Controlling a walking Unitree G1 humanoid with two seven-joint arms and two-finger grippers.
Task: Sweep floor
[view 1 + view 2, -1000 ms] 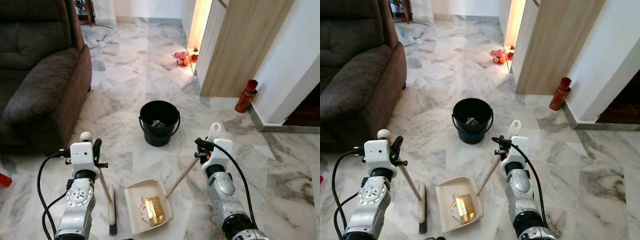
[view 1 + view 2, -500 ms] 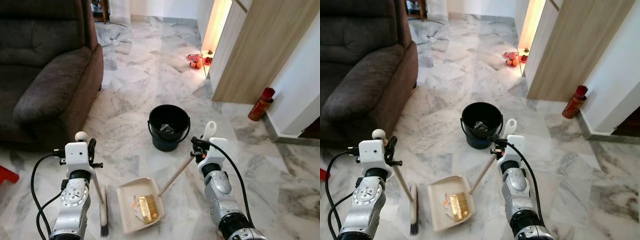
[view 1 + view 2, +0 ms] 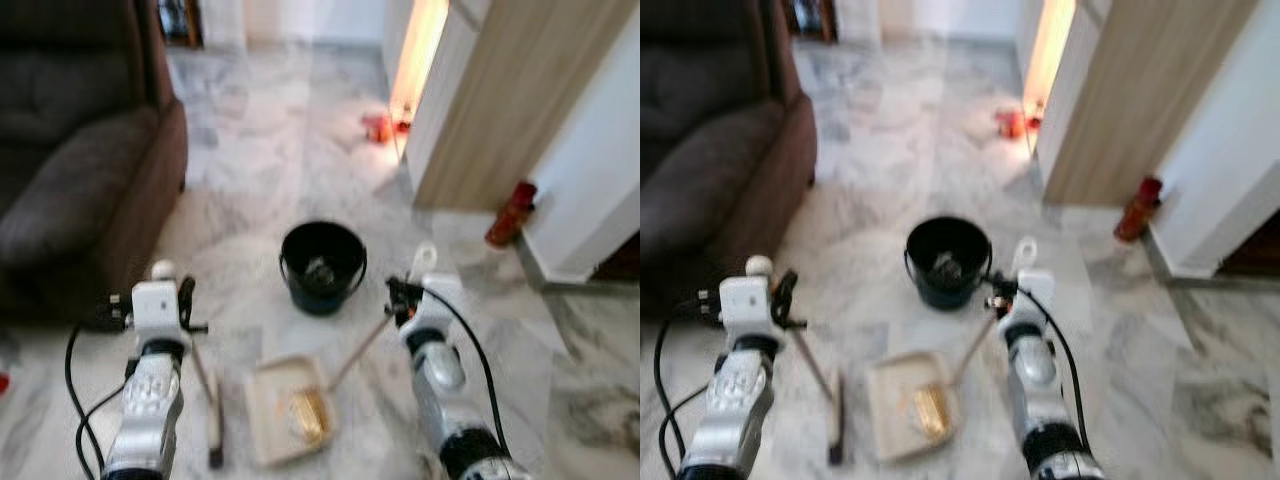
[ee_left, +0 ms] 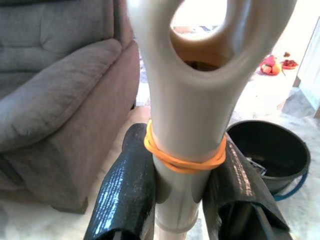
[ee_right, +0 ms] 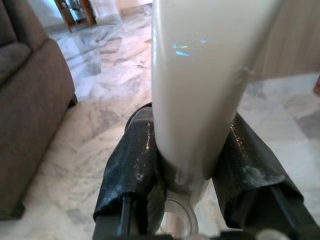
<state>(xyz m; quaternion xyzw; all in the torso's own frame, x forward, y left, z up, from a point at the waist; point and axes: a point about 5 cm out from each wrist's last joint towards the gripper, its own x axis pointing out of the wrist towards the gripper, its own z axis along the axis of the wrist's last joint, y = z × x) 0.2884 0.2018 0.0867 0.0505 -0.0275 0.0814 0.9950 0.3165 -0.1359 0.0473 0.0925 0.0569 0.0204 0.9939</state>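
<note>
My left gripper (image 3: 188, 305) is shut on the cream handle of a hand broom (image 3: 205, 385), whose brush head rests on the marble floor. The left wrist view shows that handle, with an orange rubber band (image 4: 182, 160), clamped between the black fingers (image 4: 125, 192). My right gripper (image 3: 398, 300) is shut on the long handle (image 5: 200, 75) of a cream dustpan (image 3: 285, 410). The dustpan lies flat on the floor between my arms with yellow debris (image 3: 308, 415) in it. A black bucket (image 3: 322, 265) with some rubbish inside stands just beyond the dustpan.
A dark brown sofa (image 3: 70, 170) fills the left side. A wooden panel (image 3: 500, 100) and a white wall stand at the right, with a red canister (image 3: 508, 212) at their foot. Small red and orange items (image 3: 380, 125) lie on the floor farther back.
The head views have shifted and turned blurry, so the camera is moving. Both grippers keep the same hold, and the broom and dustpan have moved closer to the bucket.
</note>
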